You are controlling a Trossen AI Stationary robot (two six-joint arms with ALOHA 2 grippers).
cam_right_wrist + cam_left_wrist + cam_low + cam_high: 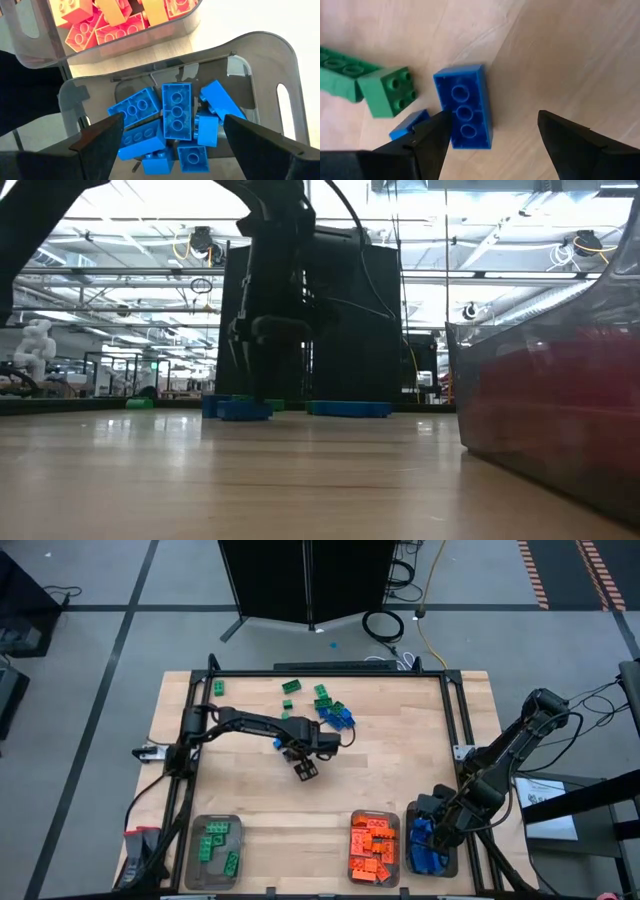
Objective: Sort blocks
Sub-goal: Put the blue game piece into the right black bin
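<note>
High view: we see the left gripper (pixel 306 768) hanging over mid-table, just short of the loose cluster of small studded plastic bricks in green and blue (pixel 326 705) at the table's far side; the right gripper (pixel 432 830) hovers over the clear plastic tray of blue bricks (pixel 448 866), beside the clear tray of orange bricks (pixel 376 816) and well apart from the clear tray of green bricks (pixel 194 866). In the left wrist view we find the fingers spread and empty around a blue rectangular brick lying hollow side up (pixel 465 113), nearer one finger, its long axis running roughly along them; we judge the jaws want centring across its short sides. Right fingers also stand apart, holding nothing.
</note>
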